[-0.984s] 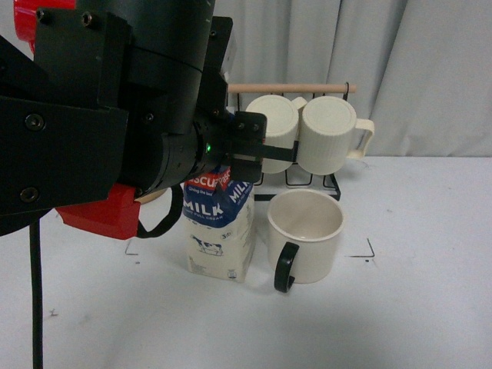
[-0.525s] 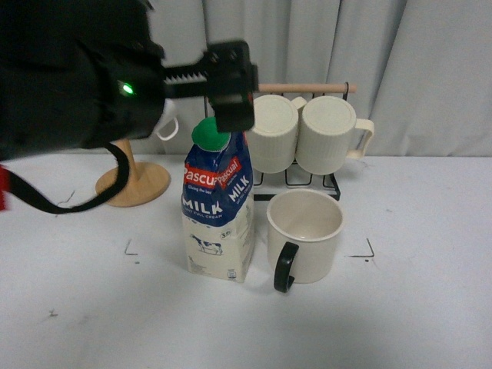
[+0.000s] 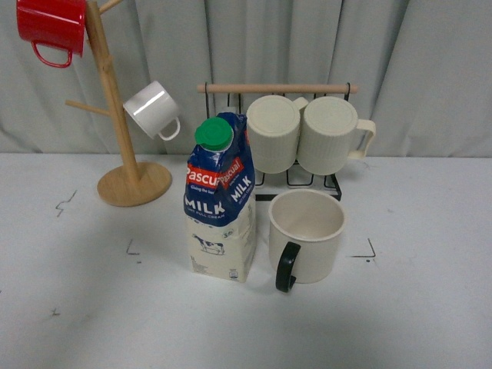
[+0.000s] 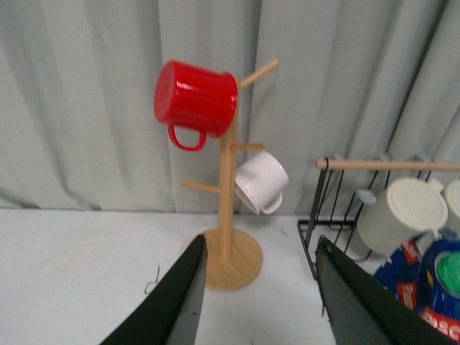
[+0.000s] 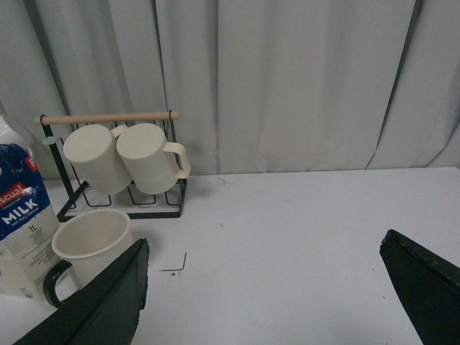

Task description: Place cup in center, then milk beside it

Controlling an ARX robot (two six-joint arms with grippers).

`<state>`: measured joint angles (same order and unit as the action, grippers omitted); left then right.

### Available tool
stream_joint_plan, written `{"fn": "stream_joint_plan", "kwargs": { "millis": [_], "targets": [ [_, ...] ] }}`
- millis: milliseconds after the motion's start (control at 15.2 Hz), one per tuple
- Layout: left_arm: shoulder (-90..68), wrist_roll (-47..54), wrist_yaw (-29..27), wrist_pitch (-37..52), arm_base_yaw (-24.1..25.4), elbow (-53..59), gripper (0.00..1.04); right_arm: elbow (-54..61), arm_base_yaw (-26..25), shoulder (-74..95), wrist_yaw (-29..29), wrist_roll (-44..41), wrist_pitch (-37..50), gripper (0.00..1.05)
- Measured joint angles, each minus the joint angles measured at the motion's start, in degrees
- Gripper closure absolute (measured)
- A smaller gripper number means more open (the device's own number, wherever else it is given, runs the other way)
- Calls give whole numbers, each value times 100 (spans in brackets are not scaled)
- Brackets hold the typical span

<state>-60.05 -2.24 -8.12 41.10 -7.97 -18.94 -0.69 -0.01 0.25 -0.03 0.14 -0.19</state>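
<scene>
**Milk carton and cup side by side, both arms pulled back**

The front view shows the milk carton standing upright on the white table, just beside the cup, which sits open side up with its black handle toward the camera. Both lie between small black corner marks on the table. Behind them a wire rack holds two ribbed cream mugs on their sides. To the left stands a wooden mug tree carrying a red mug and a small white mug.

No arm appears in the front view. Only the wrist views show the grippers. The left gripper has its two dark fingers spread apart, holding nothing, aimed toward the mug tree. The right gripper is also spread wide and empty, off to the side of the cup.

Half a second ago the left arm filled the upper left of the front view, above the carton's green cap. It has since gone from that view, and the carton and cup have not moved.
</scene>
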Motion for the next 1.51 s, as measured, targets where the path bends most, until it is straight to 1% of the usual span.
{"fn": "stream_joint_plan", "kwargs": {
  "millis": [66,197,262,328,393,459,525,852,918,984,1180,1311,1508],
  "targets": [
    [129,81,92,-17,61,256,68,0,0,0,0,0,-2,6],
    [651,120,227,-28,229,636,94,0,0,0,0,-2,0,6],
    [885,122,286,-66,297,791,103,0,0,0,0,-2,0,6],
    [1049,133,330,-146,350,933,103,0,0,0,0,0,-2,6],
    [1274,140,715,-262,601,1097,103,0,0,0,0,-2,-2,6],
    [1467,138,782,-365,778,1196,103,0,0,0,2,-2,-2,6],
    [1707,138,756,-457,826,1281,103,0,0,0,0,-2,-2,6],
    [2776,140,809,-1180,791,1628,103,0,0,0,0,-2,-2,6],
    [2802,140,809,-850,793,1799,103,0,0,0,0,-2,0,6],
    [2946,138,811,-1189,793,1832,103,0,0,0,0,0,-2,6],
    [3657,140,811,-1742,791,1832,103,0,0,0,0,-2,0,6],
    [4330,140,811,-2409,791,1832,103,0,0,0,0,-2,-2,6],
    [4699,140,811,-2785,791,1832,103,0,0,0,0,-2,-2,6]
  ]
}}
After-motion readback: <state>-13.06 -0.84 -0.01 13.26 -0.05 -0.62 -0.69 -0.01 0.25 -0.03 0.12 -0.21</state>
